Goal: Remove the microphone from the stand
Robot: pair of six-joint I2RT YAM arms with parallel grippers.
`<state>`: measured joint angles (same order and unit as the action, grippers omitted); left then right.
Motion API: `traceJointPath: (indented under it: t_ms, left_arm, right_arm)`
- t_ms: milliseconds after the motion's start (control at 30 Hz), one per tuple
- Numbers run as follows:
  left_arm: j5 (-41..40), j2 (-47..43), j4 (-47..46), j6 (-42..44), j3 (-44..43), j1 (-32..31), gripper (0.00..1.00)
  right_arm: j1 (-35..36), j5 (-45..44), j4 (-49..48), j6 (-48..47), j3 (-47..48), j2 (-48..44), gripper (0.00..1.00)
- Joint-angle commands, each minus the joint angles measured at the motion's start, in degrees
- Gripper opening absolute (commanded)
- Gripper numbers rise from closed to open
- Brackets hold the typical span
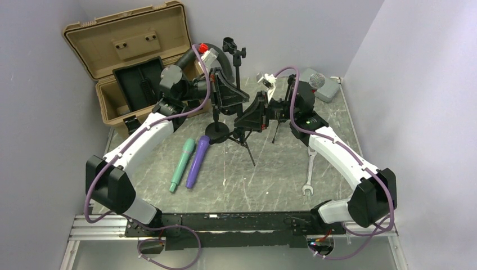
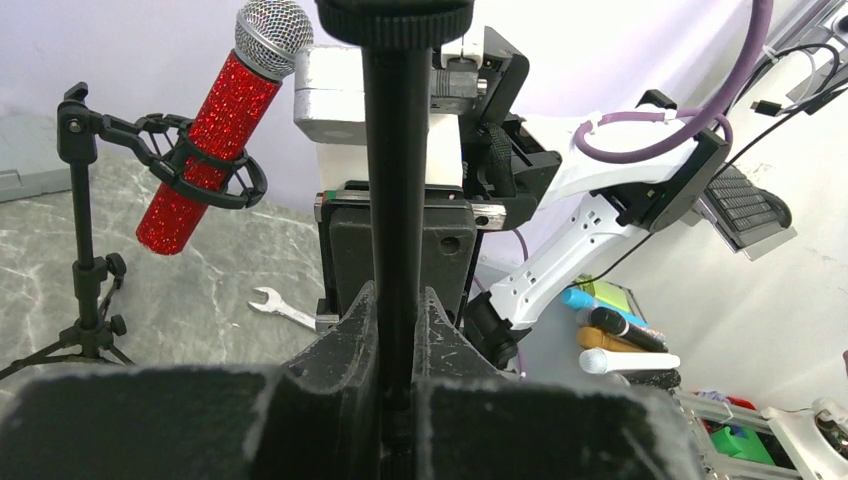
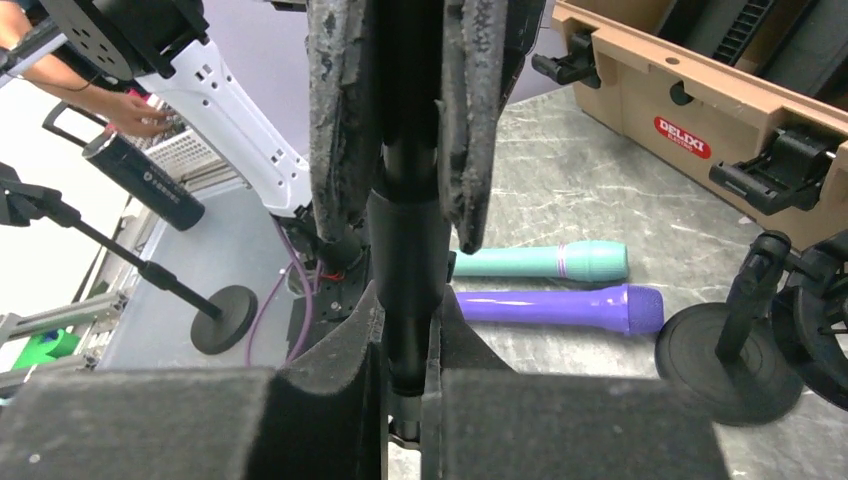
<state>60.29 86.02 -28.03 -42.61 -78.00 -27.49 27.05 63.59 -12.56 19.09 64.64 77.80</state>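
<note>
A red glitter microphone (image 2: 215,130) with a silver grille sits tilted in the black clip (image 2: 200,170) of a small tripod stand (image 2: 85,250), to the left in the left wrist view. In the top view its silver head (image 1: 316,80) shows at the back right. Neither gripper touches it. My left gripper (image 2: 400,310) (image 1: 236,101) is shut on the black pole (image 2: 398,180) of another stand at the table's middle. My right gripper (image 3: 408,320) (image 1: 247,115) is shut on the same pole (image 3: 405,240), just below the left fingers (image 3: 340,100).
A teal microphone (image 1: 183,164) and a purple microphone (image 1: 197,160) lie front left. A round-base stand (image 1: 216,132) is beside the grippers. An open tan case (image 1: 129,62) is back left. A wrench (image 1: 309,171) lies right. A grey box (image 1: 332,91) sits back right.
</note>
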Motion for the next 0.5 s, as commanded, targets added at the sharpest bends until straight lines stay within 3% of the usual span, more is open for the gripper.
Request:
traceJointPath:
  t_ms: [0, 33, 67, 133, 200, 333, 467]
  left_arm:
    - [-1.4, -3.0, -4.4, -1.6, 0.1, -0.2, 0.00]
    - [-1.4, -3.0, -4.1, -1.3, 0.2, -0.2, 0.00]
    - [-1.2, -3.0, -3.6, -1.0, 0.3, -0.3, 0.06]
    - [-0.6, -3.2, -2.3, 0.6, 0.1, -0.2, 0.26]
    - [0.1, -3.5, 0.6, 2.9, 0.0, -0.2, 0.56]
    - [-0.8, -6.7, 9.3, 12.3, 0.1, 0.2, 0.97]
    - [-3.7, -11.0, 19.0, 22.8, 0.8, 1.0, 1.00]
  right_arm:
    - [0.2, 0.8, -1.7, -1.7, 1.2, -0.9, 0.00]
    - [0.2, 0.6, -1.4, -2.1, 1.2, -1.2, 0.00]
    - [0.1, 0.3, -1.2, -2.5, 1.1, -1.8, 0.00]
    - [-0.1, -0.4, -0.8, -3.4, 0.5, -2.8, 0.00]
    - [-0.4, -0.8, -0.5, -4.0, -0.1, -3.8, 0.00]
    - [-0.8, -0.2, 0.7, -5.0, -0.7, -5.6, 0.00]
    - [-1.7, -0.6, 6.6, -8.8, 0.5, -6.8, 0.00]
